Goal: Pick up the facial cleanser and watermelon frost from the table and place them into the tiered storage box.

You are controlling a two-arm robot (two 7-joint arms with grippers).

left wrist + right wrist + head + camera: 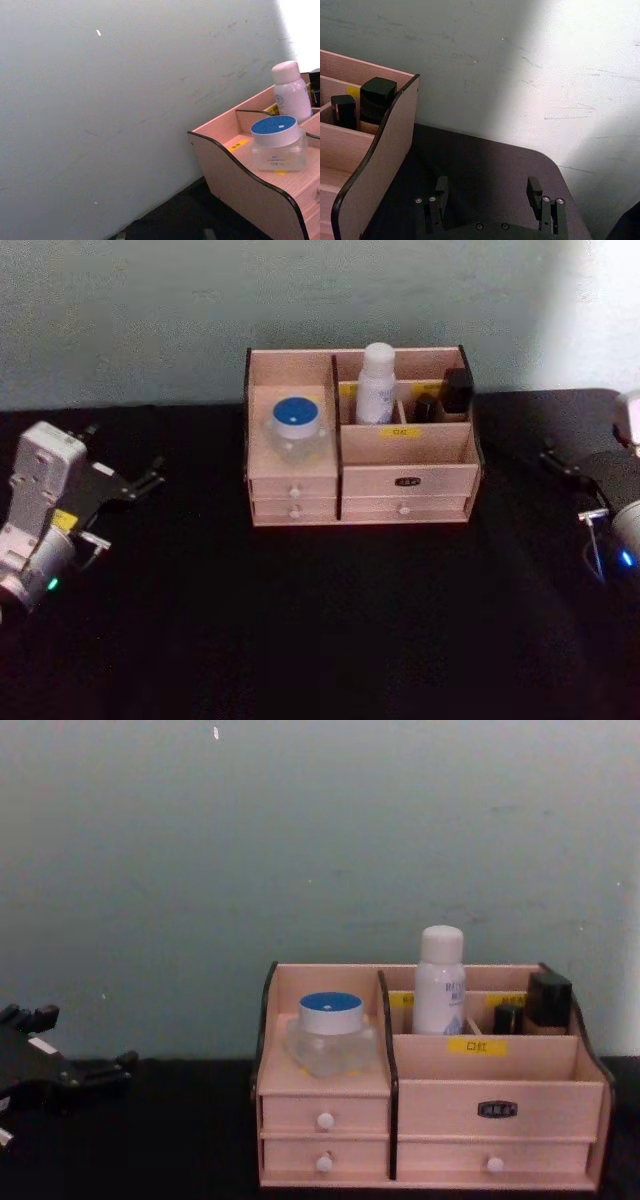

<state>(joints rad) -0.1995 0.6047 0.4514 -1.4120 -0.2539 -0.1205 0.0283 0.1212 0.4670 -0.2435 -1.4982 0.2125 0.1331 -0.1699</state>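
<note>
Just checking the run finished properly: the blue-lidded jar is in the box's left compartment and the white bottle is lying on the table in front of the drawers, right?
Not quite. The watermelon frost does sit in the left compartment of the tiered storage box, but the facial cleanser is not on the table: it stands upright in a rear compartment of the box, as the head and chest views show.

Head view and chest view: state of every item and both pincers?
Tall white cylindrical facial cleanser bottle: upright in a rear compartment.
Squat clear blue-lidded watermelon frost jar: lid on, in the box's left compartment.
Pink-beige wooden tiered storage box: drawers shut.
Left pincer: open, empty.
Right pincer: open, empty.
</note>
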